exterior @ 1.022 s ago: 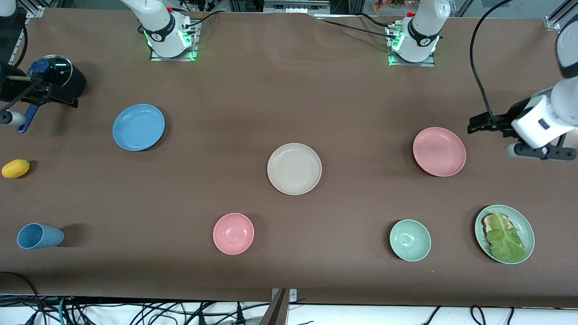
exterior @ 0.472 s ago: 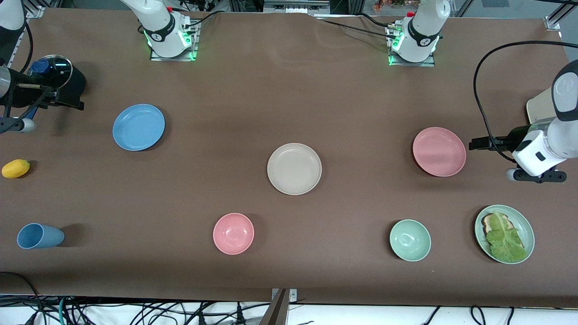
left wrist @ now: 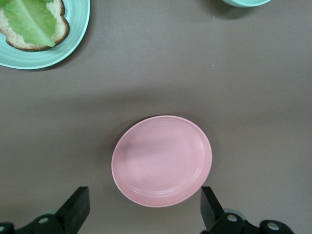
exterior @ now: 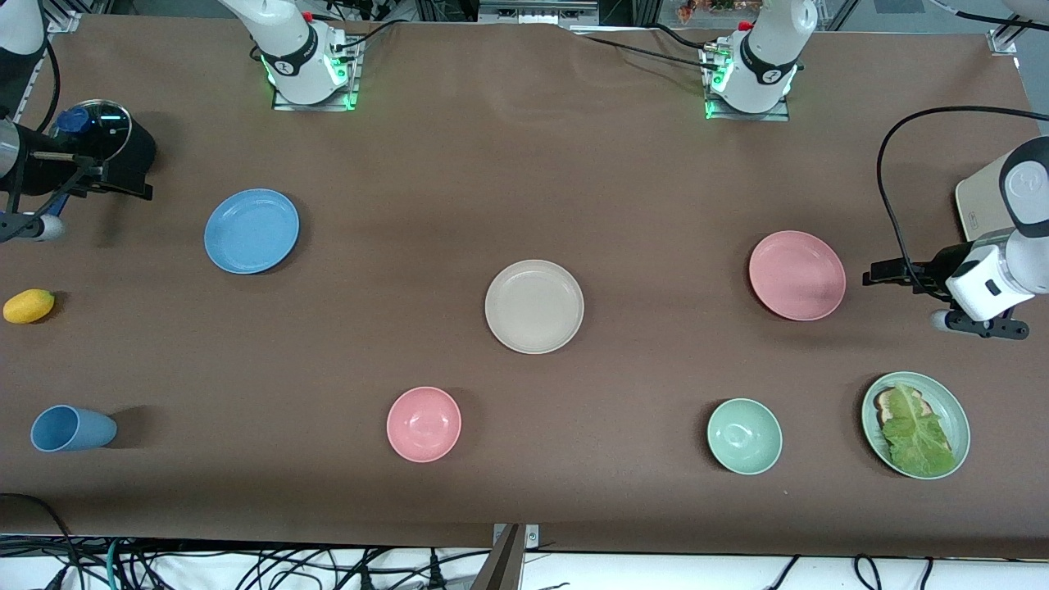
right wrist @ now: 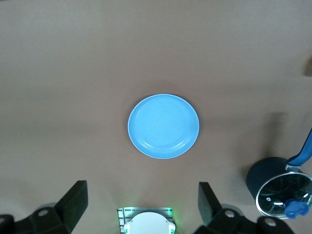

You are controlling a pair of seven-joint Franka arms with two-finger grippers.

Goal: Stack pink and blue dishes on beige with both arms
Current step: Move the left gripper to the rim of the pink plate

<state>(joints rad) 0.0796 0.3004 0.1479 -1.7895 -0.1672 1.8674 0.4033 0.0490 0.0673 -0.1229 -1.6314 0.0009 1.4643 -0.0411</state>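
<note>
Both arms are up off the bench, neither holding anything.

Left end effector (left wrist: 141,214): fingers spread wide, hanging just beside the pink plate (exterior: 796,274) at the left arm's end of the bench. In its wrist view the plate sits between and just ahead of the two fingertips. Looks like a line-up for a rim grasp.

Right end effector (right wrist: 141,209): also spread wide, high over the right arm's end of the bench. The blue plate (exterior: 252,230) is centred ahead of it, well apart. Close by it stands a dark pot with a glass lid (exterior: 105,139).

Beige plate (exterior: 534,306) lies bare mid-bench, between the two coloured plates and well apart from both end effectors. Probably set there so each arm can reach it.

Nothing stacked yet.

Not in play: pink bowl (exterior: 424,424), green bowl (exterior: 744,436), green plate with toast and lettuce (exterior: 915,424).
</note>
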